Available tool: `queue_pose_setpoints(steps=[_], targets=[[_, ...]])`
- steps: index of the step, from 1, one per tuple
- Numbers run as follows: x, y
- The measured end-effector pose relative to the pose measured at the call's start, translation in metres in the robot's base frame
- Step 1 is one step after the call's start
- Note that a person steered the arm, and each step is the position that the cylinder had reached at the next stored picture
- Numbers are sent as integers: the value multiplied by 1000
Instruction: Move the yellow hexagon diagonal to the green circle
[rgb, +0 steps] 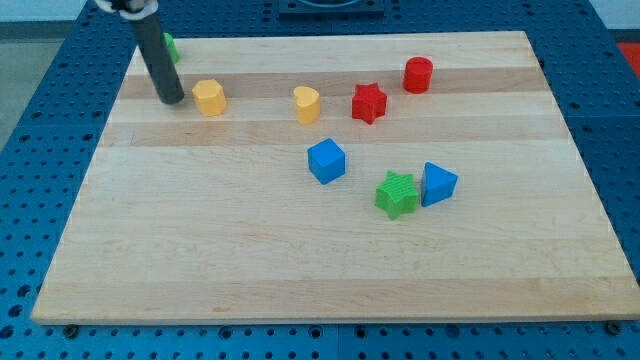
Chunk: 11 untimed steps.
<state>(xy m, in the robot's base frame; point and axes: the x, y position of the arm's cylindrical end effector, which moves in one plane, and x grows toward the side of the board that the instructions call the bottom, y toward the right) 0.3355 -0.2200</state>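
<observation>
The yellow hexagon (209, 97) is seen near the top-left corner of the wooden counter (250, 260), with my tip (171, 100) just to the hexagon's left, close but seemingly not touching. The green circle (169, 46) is up-left of the hexagon, mostly hidden behind the rod. The hexagon already appears roughly diagonal to it, so little seems left. No gripper is fitted, so no open or closed state can be told. The blocks look smooth and matte; the counter shows pale grain.
</observation>
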Motion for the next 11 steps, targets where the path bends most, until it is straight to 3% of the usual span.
queue_pose_setpoints(steps=[1, 3, 7, 11], targets=[[31, 19], [33, 78], [-16, 27], [-49, 18]])
